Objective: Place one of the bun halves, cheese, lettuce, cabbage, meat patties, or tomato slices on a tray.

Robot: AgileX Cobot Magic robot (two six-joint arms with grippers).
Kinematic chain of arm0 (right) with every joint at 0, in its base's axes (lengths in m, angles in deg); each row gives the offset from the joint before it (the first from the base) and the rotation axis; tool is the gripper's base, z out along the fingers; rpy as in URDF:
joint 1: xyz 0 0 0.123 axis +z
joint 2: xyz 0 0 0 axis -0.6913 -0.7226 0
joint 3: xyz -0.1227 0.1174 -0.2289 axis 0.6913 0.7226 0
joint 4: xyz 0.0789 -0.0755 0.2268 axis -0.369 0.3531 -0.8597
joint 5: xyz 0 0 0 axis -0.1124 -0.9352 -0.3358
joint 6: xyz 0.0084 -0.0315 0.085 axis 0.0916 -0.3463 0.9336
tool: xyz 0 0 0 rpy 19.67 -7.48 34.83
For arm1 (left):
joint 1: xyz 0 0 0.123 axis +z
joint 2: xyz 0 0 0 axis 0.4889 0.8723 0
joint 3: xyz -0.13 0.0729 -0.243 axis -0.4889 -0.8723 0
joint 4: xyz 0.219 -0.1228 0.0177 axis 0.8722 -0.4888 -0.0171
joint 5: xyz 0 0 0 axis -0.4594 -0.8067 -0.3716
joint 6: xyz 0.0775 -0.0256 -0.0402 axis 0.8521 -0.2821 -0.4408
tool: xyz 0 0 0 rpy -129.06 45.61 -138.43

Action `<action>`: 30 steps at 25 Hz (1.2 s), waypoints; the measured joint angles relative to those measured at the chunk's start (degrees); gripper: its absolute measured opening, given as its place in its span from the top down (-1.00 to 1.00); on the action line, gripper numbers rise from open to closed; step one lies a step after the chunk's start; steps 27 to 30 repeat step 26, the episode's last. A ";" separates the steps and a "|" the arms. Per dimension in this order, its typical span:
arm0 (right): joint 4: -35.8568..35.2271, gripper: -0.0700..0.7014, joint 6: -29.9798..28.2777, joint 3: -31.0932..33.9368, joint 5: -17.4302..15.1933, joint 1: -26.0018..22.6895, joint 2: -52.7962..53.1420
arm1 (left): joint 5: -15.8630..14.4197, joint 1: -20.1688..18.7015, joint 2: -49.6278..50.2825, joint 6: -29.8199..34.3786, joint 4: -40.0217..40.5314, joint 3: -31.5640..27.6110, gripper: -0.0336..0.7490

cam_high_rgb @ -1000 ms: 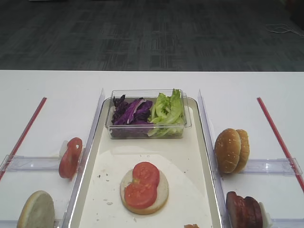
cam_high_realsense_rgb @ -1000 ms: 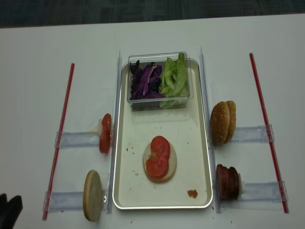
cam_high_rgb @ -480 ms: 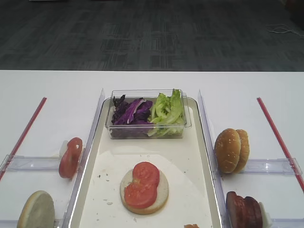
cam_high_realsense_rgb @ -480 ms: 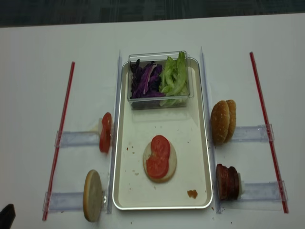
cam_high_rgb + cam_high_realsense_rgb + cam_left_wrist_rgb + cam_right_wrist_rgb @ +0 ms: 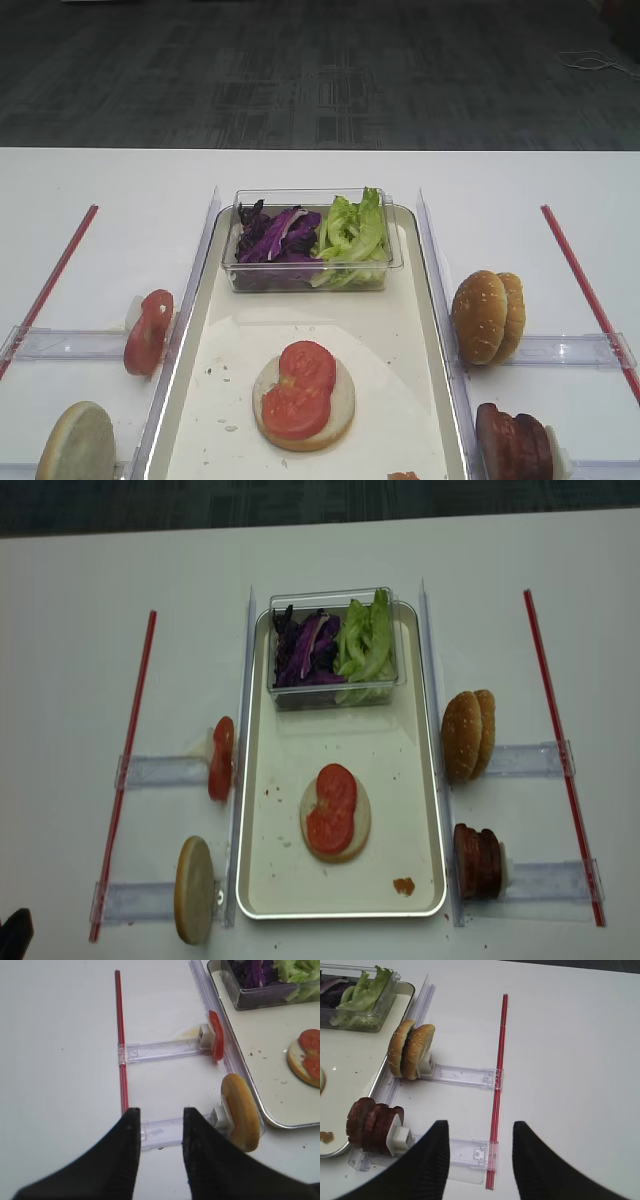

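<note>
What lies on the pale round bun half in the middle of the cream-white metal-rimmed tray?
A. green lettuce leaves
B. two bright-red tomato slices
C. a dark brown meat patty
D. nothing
B: two bright-red tomato slices overlap on the pale round bun half lying flat on the cream-white metal-rimmed tray; the dark reddish-brown meat patties stand outside it, to the right.

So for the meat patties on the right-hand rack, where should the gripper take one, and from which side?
Probably from above, with the jaws across the flat faces of the end patty. The meat patties stand on edge in a clear holder, rims up, beside the tray. The right gripper is open and nearby.
</note>
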 joint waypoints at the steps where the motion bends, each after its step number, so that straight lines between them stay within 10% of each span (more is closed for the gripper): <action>1: 0.00 -0.03 0.00 0.00 0.00 0.00 0.00 | 0.00 0.00 0.00 0.00 0.00 0.00 0.41; 30: 0.00 -0.03 0.00 0.00 0.00 0.00 0.00 | -0.10 0.00 0.00 0.00 0.00 0.00 0.41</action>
